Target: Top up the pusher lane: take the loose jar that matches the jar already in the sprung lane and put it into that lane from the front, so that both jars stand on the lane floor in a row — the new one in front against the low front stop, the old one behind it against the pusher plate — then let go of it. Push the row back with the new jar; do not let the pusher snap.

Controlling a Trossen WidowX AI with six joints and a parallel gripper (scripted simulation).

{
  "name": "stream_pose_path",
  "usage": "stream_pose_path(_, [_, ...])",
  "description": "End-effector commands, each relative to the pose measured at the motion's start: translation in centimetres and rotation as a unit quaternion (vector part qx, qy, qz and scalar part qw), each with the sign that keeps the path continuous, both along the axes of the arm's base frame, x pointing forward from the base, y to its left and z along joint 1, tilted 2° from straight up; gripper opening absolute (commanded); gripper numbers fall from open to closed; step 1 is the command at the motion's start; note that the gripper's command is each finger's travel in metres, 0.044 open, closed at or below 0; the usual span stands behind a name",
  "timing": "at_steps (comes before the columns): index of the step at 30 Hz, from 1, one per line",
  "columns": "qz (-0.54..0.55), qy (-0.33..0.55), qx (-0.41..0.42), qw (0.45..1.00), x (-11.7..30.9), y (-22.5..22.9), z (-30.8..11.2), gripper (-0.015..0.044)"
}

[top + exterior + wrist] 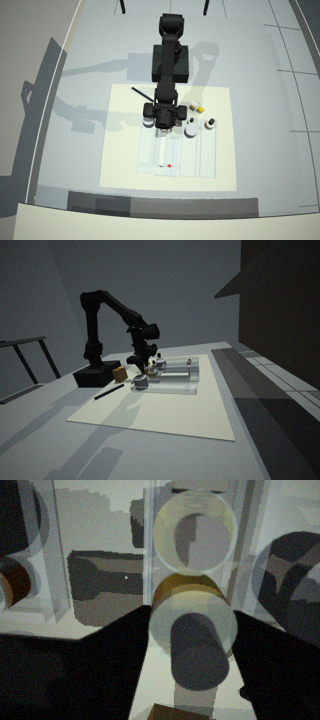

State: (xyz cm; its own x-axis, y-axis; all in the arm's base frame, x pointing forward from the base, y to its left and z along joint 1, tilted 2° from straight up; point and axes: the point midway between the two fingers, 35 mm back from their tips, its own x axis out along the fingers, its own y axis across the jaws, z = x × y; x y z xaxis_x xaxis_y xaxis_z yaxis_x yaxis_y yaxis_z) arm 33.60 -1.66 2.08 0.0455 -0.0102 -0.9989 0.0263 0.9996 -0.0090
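My gripper [189,616] [143,372] is shut on a jar with a dark grey cap [200,652], amber body and pale shoulder, one finger on each side. The jar is at the front end of the sprung lane [165,173] [148,545]. The lane jar [216,535] [152,373], with a pale round shoulder and grey cap, stands just behind it; their edges meet in the wrist view, but contact is unclear. The arm hides most of both in the top view. A long white strip [162,148] [174,374] and a red marker [169,165] lie further back. The front stop and the held jar's base are hidden.
Wide grey-topped jars [191,129] [140,382] stand in the neighbouring lanes. Black-capped jars [191,120] [209,124] stand to the right. A yellow-capped jar [196,106] lies outside the lanes. A black rod [142,94] [109,391] and an orange block [120,374] [175,713] are near the front.
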Motion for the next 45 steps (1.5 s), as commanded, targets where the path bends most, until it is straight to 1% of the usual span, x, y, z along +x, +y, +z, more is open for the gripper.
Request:
stream_pose_path(1, [0.001, -0.011, 0.002, 1.0, 0.56, 0.05, 0.15, 0.0])
stream_pose_path(45, [0.001, -0.011, 0.002, 1.0, 0.93, 0.04, 0.18, 0.0])
